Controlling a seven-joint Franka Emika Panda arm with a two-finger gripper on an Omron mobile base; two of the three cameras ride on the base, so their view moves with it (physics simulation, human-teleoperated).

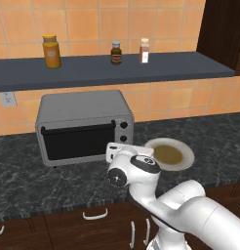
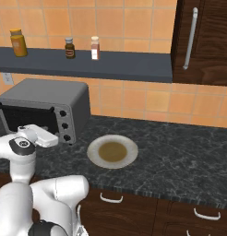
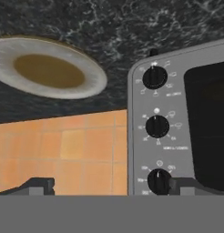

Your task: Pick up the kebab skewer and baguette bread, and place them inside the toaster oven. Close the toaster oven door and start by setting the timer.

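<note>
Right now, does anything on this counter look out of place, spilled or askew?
Nothing stands out. The toaster oven sits square with its door shut, the plate lies flat and bare beside it, and three bottles stand upright on the shelf.

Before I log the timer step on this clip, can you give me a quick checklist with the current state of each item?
1. toaster oven door closed: ok.
2. plate cleared of skewer and bread: ok.
3. Food on the rack behind the dark glass: cannot tell.
4. gripper open, holding nothing: ok.
5. Gripper lined up on the knob column, one finger beside the nearest knob: ok.
6. Knob already turned: cannot tell.
</note>
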